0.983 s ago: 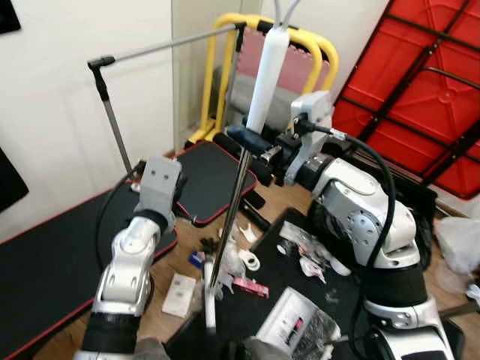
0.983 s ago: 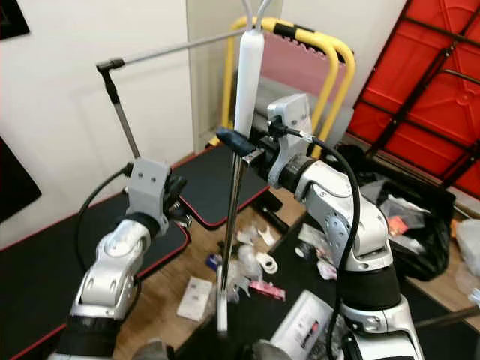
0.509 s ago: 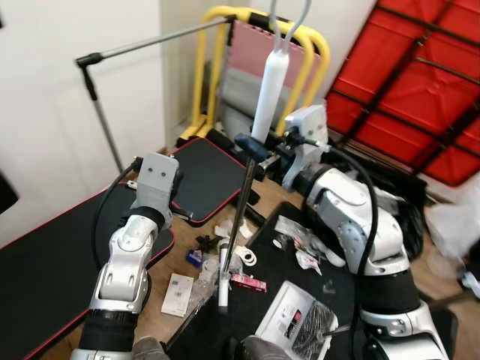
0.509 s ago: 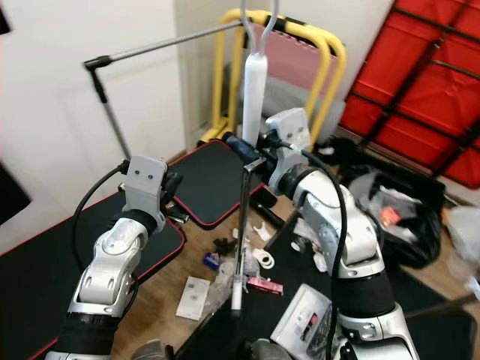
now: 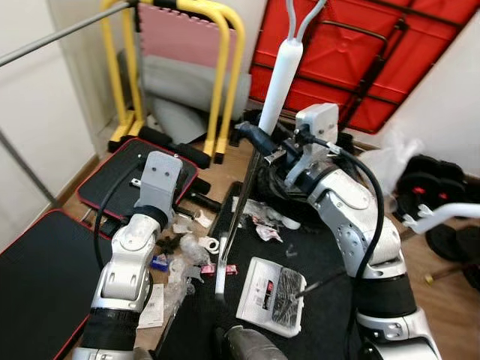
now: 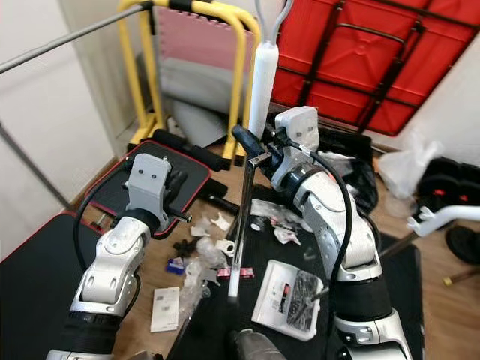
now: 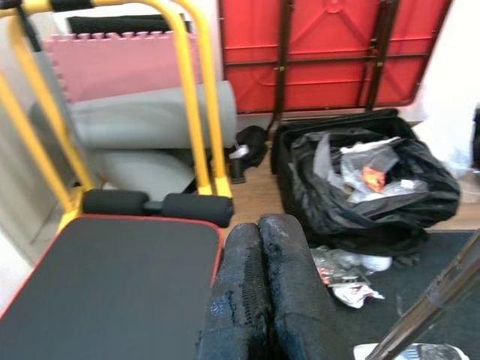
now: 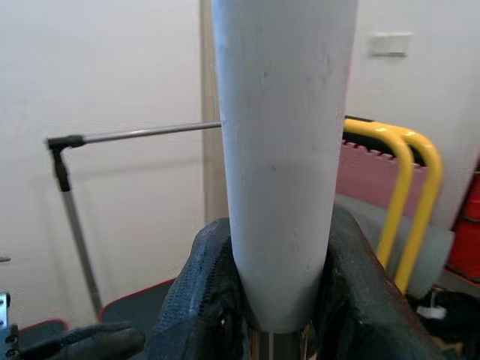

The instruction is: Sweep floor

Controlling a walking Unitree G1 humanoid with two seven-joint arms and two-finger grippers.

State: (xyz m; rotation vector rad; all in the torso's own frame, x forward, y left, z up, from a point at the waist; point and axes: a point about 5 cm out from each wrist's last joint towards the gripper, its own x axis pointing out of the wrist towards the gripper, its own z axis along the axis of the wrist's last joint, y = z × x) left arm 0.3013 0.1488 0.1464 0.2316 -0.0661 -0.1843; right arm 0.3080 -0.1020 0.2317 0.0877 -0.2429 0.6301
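While the right gripper (image 8: 274,300) clamps the broom handle (image 5: 279,79) upright and the left gripper (image 7: 262,289) hangs closed on nothing, litter (image 5: 191,251) beside the black mat (image 5: 322,262) remains; sweeping appears barely begun.

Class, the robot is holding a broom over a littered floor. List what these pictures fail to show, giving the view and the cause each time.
1. Long broom with white grip and metal shaft: its upper end is cut off at the top edge of both eye views.
2. Right gripper: wrist view shows the fingers clamped on the grip, which hides the scene beyond.
3. White printed leaflet: print too small to read.
4. Open black bag: its contents are a jumble.
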